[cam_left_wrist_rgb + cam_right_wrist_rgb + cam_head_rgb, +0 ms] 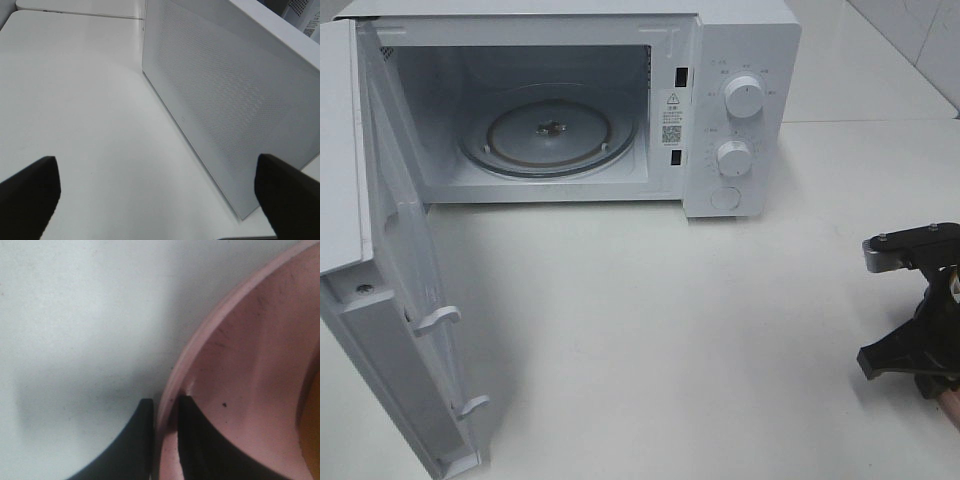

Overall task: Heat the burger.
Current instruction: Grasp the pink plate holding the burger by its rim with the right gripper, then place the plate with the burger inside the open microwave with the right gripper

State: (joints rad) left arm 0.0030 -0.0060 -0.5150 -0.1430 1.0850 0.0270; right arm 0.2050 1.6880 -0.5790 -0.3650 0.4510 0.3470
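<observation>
In the right wrist view my right gripper [164, 412] has its two black fingers tight on either side of the rim of a pink plate [250, 365], one finger outside and one inside. A golden-brown sliver at that view's edge is the burger [313, 425] on the plate; the rest of it is out of frame. In the high view the right gripper [930, 372] points down at the table's far right edge. My left gripper [160, 200] is open wide with nothing between its fingers, beside the dotted outer face of the microwave's open door.
The white microwave [740, 60] stands at the back of the white table [670, 330]. Its door [400, 300] is swung open toward the front left. Inside is a bare glass turntable [550, 130]. Two knobs [744, 98] are on its right panel.
</observation>
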